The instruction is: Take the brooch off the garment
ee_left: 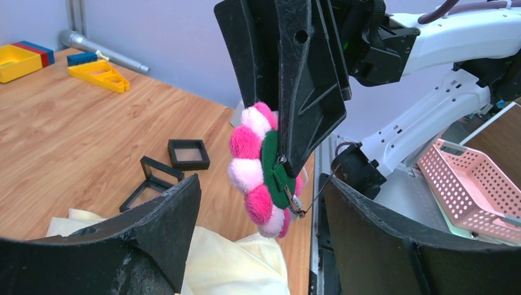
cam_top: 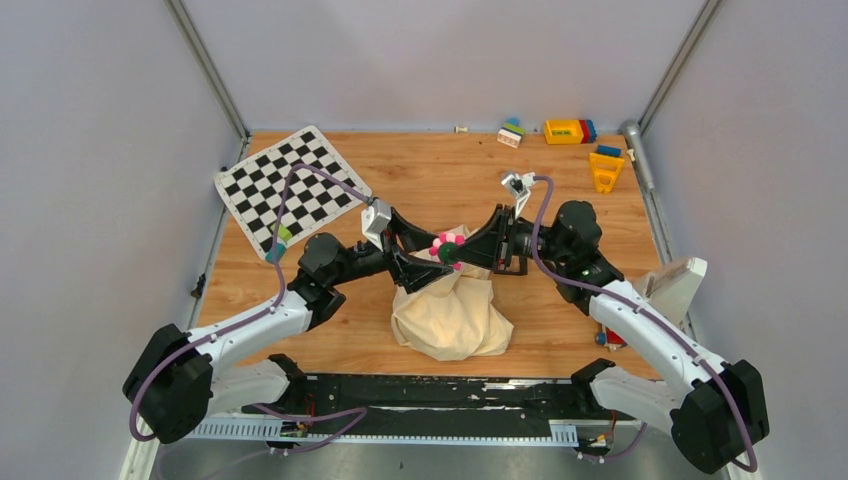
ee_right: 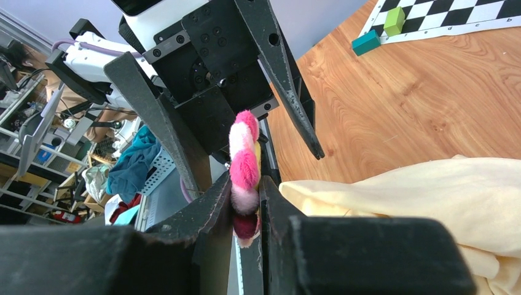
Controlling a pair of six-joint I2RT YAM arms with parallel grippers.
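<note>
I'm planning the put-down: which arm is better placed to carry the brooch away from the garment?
Right. The right gripper is shut on the brooch, held up above the garment; the left gripper stands open, holding nothing.

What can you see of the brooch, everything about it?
The brooch is a small flower of fluffy pompoms, magenta and pale pink alternating in a ring, on a green felt backing with a metal pin at the back. It is held flat, clamped by the right pincer above the cream garment; whether it touches the cloth can't be told. The open left pincer flanks it without contact.
</note>
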